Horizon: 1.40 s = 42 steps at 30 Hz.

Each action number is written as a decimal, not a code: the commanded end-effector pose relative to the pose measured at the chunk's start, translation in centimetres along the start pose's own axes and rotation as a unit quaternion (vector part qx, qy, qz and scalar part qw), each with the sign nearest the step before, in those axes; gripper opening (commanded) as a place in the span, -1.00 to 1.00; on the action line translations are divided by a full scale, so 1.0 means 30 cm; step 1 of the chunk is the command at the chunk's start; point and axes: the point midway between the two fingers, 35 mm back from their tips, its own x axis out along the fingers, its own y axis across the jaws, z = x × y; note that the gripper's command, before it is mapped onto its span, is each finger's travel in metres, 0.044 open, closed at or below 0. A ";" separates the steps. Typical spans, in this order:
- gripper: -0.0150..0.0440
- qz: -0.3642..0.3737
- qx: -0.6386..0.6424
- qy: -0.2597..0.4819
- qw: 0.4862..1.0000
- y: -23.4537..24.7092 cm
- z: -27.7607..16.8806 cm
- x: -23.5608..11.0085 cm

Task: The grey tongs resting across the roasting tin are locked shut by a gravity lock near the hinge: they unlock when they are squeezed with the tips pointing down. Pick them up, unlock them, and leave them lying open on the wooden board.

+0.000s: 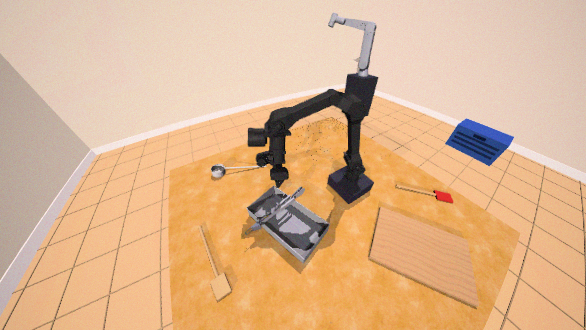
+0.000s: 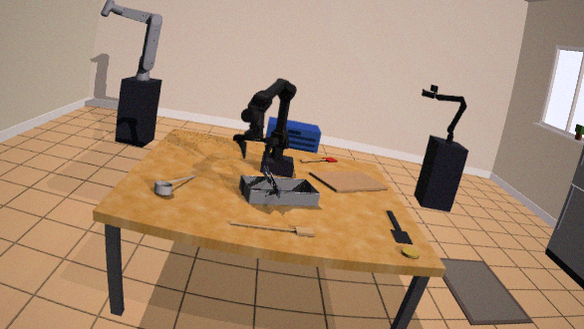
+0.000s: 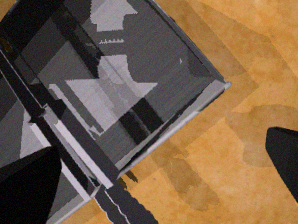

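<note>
Left to right on the table: metal ladle (image 1: 218,171), wooden spatula (image 1: 214,265), gripper (image 1: 278,183) hanging fingers apart and empty just over the roasting tin's (image 1: 317,237) far end, grey tongs (image 1: 278,207) lying diagonally across tin, wooden board (image 1: 424,254) bare, well right.

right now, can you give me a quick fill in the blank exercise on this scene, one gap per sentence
1. The grey tongs rest across the roasting ____.
2. The gripper hangs above the tin with its fingers ____.
3. The wooden board has ____ lying on it.
4. The spatula near the arm's base has a ____ blade.

Missing words: tin; open; nothing; red
</note>
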 end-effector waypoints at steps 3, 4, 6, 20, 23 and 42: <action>1.00 -0.051 -0.290 0.081 0.952 0.235 -0.002 0.150; 1.00 -0.053 -0.297 0.083 0.950 0.241 -0.003 0.154; 1.00 -0.053 -0.297 0.083 0.950 0.241 -0.003 0.154; 1.00 -0.052 -0.297 0.083 0.950 0.257 -0.034 0.151; 1.00 -0.052 -0.297 0.083 0.950 0.257 -0.034 0.151; 1.00 -0.052 -0.297 0.083 0.950 0.245 -0.039 0.235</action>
